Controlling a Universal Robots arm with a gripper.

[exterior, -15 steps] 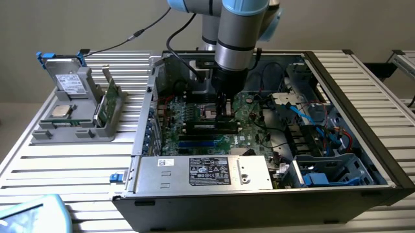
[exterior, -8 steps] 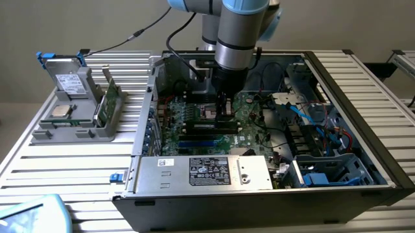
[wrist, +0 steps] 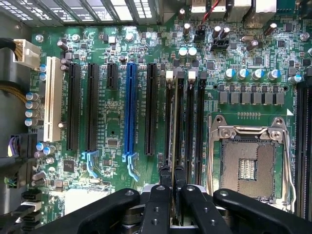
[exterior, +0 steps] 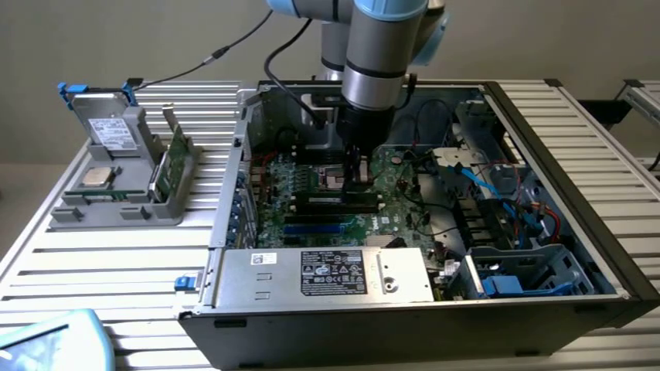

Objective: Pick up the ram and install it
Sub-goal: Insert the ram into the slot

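Observation:
My gripper (exterior: 358, 178) reaches down into the open computer case (exterior: 577, 232), just over the black memory slots (exterior: 332, 202) of the green motherboard (exterior: 397, 193). In the wrist view the ram (wrist: 171, 126) appears edge-on as a thin strip. It stands upright along the memory slot beside the white latch (wrist: 169, 74). The two black fingers (wrist: 165, 179) of my gripper (wrist: 172, 179) are shut on the near end of the ram. The neighbouring memory slots (wrist: 200, 122) hold nothing.
The open processor socket (wrist: 248, 165) lies right beside the memory slots, and a blue expansion slot (wrist: 129, 112) and several black ones lie on the other side. A silver power supply (exterior: 320, 274) fills the case front. At the exterior view's left, a grey holder (exterior: 119, 193) carries other parts.

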